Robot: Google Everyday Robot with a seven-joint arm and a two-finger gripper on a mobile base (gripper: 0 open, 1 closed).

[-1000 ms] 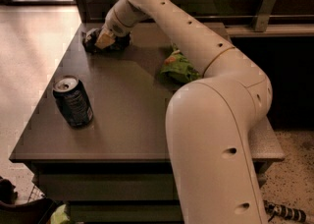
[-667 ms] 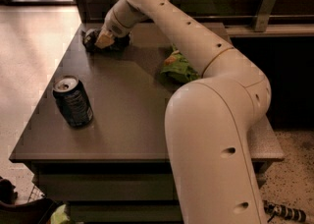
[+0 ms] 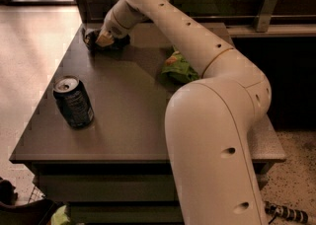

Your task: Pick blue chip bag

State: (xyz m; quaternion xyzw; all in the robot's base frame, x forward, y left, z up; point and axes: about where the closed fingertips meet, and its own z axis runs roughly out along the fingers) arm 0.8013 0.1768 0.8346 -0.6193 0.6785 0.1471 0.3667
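Observation:
The blue chip bag (image 3: 91,37) is a small dark crumpled bag at the far left corner of the grey table (image 3: 128,105). My gripper (image 3: 102,39) is down on the bag, at its middle and touching it. Part of the bag is hidden under the wrist. The arm reaches from the lower right across the table to that corner.
A dark drink can (image 3: 74,102) stands upright near the table's front left edge. A bright green chip bag (image 3: 178,68) lies mid-table, partly hidden behind my arm. A dark counter wall runs behind the table. Light floor lies to the left.

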